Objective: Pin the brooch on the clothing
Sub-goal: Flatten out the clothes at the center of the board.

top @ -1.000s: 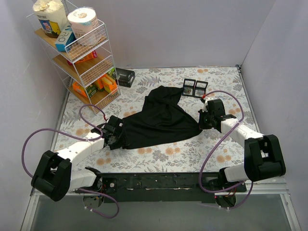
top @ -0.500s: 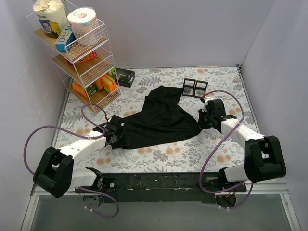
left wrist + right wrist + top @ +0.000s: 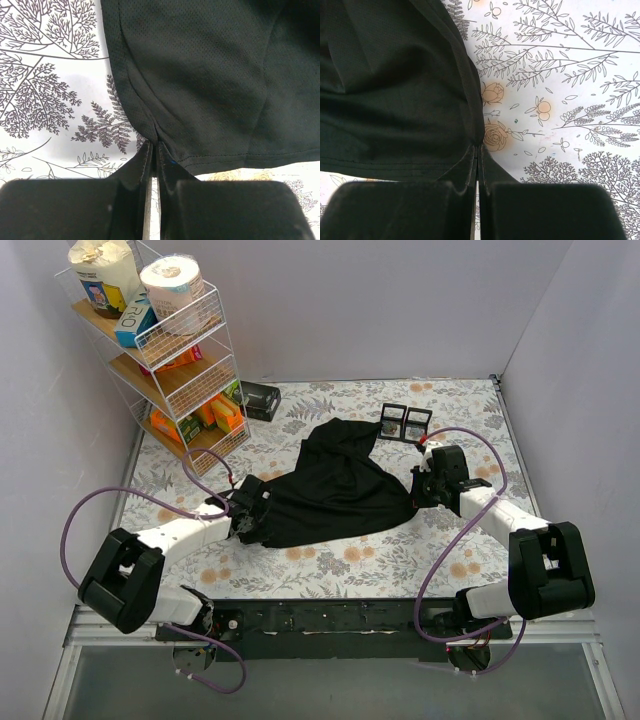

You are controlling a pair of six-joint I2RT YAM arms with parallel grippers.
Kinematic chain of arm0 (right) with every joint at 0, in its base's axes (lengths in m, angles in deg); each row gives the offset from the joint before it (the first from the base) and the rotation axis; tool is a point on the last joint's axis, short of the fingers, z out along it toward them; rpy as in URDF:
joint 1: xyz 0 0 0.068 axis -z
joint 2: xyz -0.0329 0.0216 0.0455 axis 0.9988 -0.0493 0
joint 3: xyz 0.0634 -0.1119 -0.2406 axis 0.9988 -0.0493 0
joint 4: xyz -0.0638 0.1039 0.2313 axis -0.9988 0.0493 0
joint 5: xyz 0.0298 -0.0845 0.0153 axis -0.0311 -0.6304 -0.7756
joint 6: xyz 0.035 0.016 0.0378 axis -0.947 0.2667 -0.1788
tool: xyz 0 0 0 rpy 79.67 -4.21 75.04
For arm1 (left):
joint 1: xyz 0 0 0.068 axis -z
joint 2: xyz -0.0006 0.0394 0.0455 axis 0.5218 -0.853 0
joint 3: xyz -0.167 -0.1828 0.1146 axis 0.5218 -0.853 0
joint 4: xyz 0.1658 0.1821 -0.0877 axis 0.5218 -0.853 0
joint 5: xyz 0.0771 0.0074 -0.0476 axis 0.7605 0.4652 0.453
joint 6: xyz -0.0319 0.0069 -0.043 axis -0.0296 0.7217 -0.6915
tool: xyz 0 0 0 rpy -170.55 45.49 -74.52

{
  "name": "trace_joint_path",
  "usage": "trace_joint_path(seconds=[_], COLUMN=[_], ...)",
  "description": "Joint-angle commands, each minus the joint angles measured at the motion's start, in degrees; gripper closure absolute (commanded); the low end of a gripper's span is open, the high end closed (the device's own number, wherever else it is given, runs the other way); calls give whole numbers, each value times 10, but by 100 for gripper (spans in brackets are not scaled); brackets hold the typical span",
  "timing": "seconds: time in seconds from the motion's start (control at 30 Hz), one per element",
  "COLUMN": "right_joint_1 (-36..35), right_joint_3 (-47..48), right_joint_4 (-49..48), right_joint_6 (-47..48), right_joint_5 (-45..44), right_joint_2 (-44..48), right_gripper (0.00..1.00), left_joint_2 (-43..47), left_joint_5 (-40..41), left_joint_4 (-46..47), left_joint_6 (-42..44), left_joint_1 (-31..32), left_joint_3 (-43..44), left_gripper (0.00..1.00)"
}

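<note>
clothing point(image 3: 210, 75): matt black fine-mesh knit cloth; fingers point(image 3: 136, 169): glossy black plastic.

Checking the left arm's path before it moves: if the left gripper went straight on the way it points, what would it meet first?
The black T-shirt: the left gripper is shut on its edge, and that fabric fills the way ahead; how bunched it lies is unclear.

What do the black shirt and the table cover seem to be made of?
The shirt looks like a matte synthetic knit: fine regular pinholes and stitched hems show. The table cover is a smooth printed sheet, perhaps vinyl or cloth; it lies flat with a leaf and flower print.
</note>
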Motion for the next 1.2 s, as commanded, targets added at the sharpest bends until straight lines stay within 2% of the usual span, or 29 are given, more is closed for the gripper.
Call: trace_joint_path(seconds=[0.0,0.17,0.27,0.4,0.53,0.7,0.77,0.83,0.87,0.9,0.97,1.03,1.17], right_joint_1=[3,4,3,3,3,3,3,3,4,3,3,2,3], right_joint_3=[-8,-2,7,32,90,234,284,383,425,492,553,606,638], right_joint_4=[-17,-18,-18,-4,33,72,74,90,97,102,107,98,63], right_joint_6=[10,17,20,18,27,38,51,59,66,68,71,72,62], right_joint_5=[15,39,69,71,35,31,22,20,23,27,37,46,52], right_joint_2=[21,29,45,86,125,149,149,137,132,122,117,120,146], right_gripper=[99,99,99,99,99,99,99,99,99,99,99,99,99], left_joint_2=[-6,92,110,133,175,181,179,174,162,155,141,135,155], left_joint_5=[11,-19,-52,-21,43,113,141,152,151,140,123,81,21], left_joint_4=[-28,10,22,4,13,25,61,94,113,118,132,150,206], left_joint_6=[-9,-3,3,28,63,134,166,199,222,235,263,278,294], left_joint_1=[10,8,8,8,7,5,6,5,5,5,5,5,5], left_joint_3=[-18,0,33,93,153,264,316,348,399,424,498,530,564], left_gripper=[100,100,100,100,100,100,100,100,100,100,100,100,100])
